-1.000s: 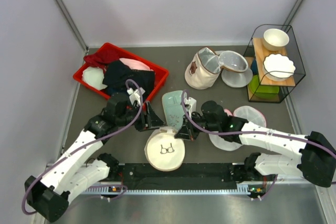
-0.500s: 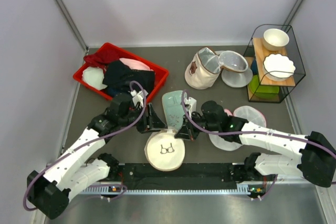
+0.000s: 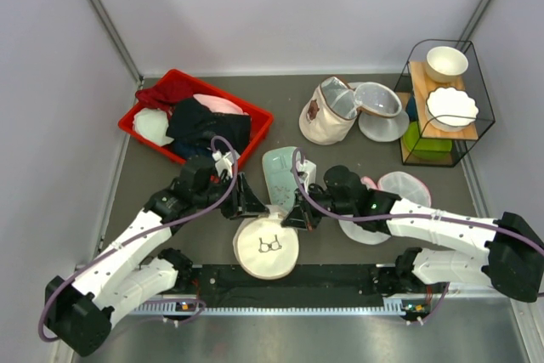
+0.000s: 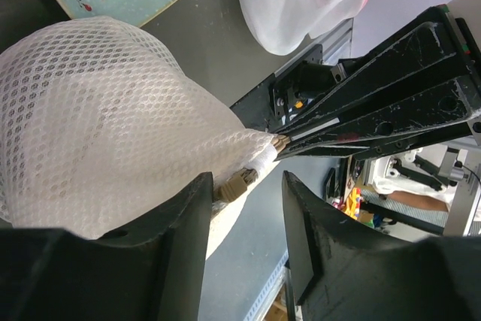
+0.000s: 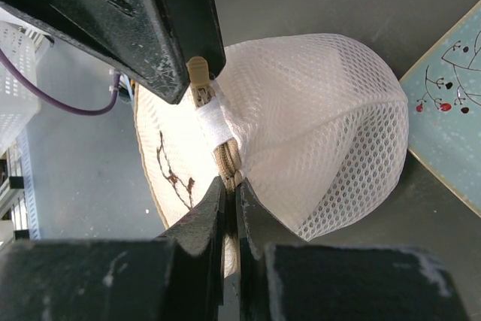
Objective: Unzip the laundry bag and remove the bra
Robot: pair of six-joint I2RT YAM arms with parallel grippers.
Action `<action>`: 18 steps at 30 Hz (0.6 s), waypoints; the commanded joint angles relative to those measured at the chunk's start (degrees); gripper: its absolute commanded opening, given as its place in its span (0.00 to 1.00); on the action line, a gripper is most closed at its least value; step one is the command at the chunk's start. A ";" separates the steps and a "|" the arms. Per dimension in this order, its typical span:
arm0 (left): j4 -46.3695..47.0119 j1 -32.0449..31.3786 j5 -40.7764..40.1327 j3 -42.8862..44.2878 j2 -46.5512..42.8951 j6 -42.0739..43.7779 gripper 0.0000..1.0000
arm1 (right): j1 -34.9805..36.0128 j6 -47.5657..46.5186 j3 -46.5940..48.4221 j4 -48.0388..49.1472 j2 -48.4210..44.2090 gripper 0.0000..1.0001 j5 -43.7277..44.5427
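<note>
Grey table (image 3: 280,108) between pale walls carried everything you were working with. You had the laundry bag (image 3: 268,246) held up by its rim at the middle of the near edge, its bra-icon face tilted toward the near side and its mesh side bulging toward the far edge. Your right gripper (image 5: 229,183) was clamped tight on the bag's zipper seam, next to a white tab. Your left gripper (image 4: 246,189) stood about half apart, its fingers straddling the beige zipper pull (image 5: 197,73) without closing on it. Both arms reached in from the near corners, forearms angled inward, wrists tipped down and meeting nose to nose over the bag's far rim. A teal patterned tray (image 3: 279,169) lay just beyond the bag. A pink-trimmed mesh bag (image 3: 401,184) lay beside your right forearm.
</note>
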 commanded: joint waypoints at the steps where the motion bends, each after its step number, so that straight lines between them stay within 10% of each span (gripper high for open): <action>1: 2.46 -0.31 0.91 0.68 0.55 0.54 0.43 | 0.95 0.20 0.66 1.49 -1.51 0.00 1.36; 13: 1.05 -0.31 -0.76 1.65 0.91 1.85 0.02 | 1.03 -0.07 0.23 0.87 -2.13 0.00 2.33; 18: -2.63 0.04 -5.41 2.79 -0.24 3.17 0.00 | 1.03 -0.16 -1.35 0.52 -3.96 0.00 5.39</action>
